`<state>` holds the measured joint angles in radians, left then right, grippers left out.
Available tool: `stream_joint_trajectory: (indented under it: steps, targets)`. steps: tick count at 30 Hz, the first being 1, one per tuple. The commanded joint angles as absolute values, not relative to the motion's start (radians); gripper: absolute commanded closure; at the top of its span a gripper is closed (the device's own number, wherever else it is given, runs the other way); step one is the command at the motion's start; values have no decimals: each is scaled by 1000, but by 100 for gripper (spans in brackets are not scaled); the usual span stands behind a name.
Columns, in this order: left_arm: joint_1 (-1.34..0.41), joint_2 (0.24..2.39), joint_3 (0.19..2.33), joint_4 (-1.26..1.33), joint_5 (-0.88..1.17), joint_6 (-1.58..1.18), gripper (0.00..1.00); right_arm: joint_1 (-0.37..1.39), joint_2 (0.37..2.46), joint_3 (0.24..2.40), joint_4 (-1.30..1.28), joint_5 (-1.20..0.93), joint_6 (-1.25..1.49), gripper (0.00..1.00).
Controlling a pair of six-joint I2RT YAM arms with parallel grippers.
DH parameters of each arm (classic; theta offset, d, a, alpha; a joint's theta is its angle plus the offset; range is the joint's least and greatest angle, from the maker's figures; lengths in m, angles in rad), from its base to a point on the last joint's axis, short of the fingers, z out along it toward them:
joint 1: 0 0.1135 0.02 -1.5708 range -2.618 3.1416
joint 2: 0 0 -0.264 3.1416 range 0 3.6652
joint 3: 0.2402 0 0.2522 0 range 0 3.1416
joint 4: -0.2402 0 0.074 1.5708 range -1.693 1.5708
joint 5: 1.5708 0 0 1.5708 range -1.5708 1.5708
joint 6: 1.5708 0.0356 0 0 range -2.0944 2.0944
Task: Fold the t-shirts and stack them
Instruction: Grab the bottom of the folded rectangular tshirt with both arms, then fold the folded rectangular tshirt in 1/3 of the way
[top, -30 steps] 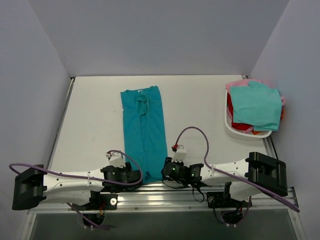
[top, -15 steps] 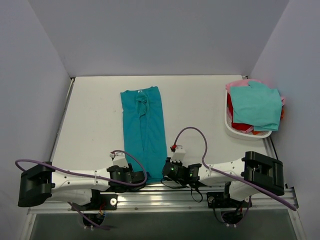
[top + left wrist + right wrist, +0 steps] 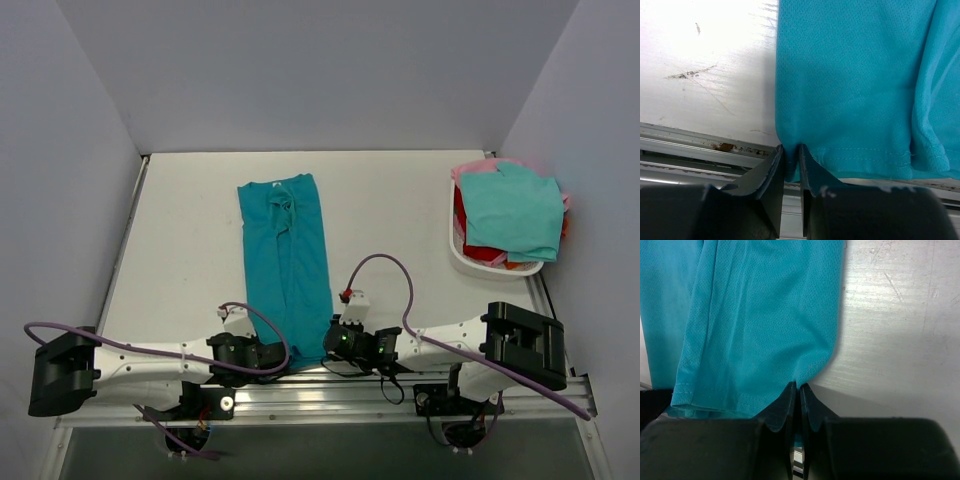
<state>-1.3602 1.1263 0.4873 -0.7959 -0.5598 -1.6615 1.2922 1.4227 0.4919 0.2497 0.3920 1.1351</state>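
Observation:
A deep teal-blue t-shirt (image 3: 290, 260) lies on the white table (image 3: 190, 230), folded lengthwise into a narrow strip with its collar at the far end. Both grippers are at its near hem by the table's front edge. My left gripper (image 3: 283, 353) is shut on the hem's left corner; in the left wrist view (image 3: 791, 150) a tuck of the teal cloth (image 3: 850, 75) sits pinched between the dark fingers. My right gripper (image 3: 326, 346) is shut on the right corner (image 3: 799, 386), where the cloth (image 3: 755, 315) runs down into the closed jaws.
A white basket (image 3: 470, 262) stands at the right edge of the table, holding an aqua-green shirt (image 3: 515, 212) on top of red (image 3: 482, 252) and pink (image 3: 478, 168) ones. A metal rail (image 3: 320, 385) runs along the near edge under both grippers.
Both grippers have closed on the near hem corners of the teal shirt. The left arm slid slightly left along the front edge, and the shirt shifted a little to the left.

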Motion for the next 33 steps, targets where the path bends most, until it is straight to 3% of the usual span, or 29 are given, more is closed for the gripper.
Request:
stream_joint_trajectory:
  steps: [1, 4, 7, 8, 10, 17, 33]
  targets:
    - [-1348, 1134, 410, -713, -623, -1735, 77, 1284, 1453, 495, 192, 414, 1127, 100]
    - [-1350, 1111, 407, -732, -634, -1741, 80, 1284, 1448, 495, 170, 422, 1138, 100]
    - [-1350, 1092, 414, -753, -635, -1733, 88, 1282, 1433, 495, 138, 439, 1153, 100]
    - [-1350, 1082, 416, -767, -634, -1733, 95, 1285, 1427, 492, 115, 449, 1158, 100]
    - [-1350, 1069, 416, -769, -626, -1729, 97, 1287, 1398, 485, 92, 454, 1173, 100]
    - [-1348, 1034, 482, -854, -660, -1700, 98, 1287, 1327, 512, -30, 508, 1177, 100]
    - [-1338, 824, 695, -1150, -877, -1631, 98, 1278, 1374, 787, -209, 641, 1074, 100]
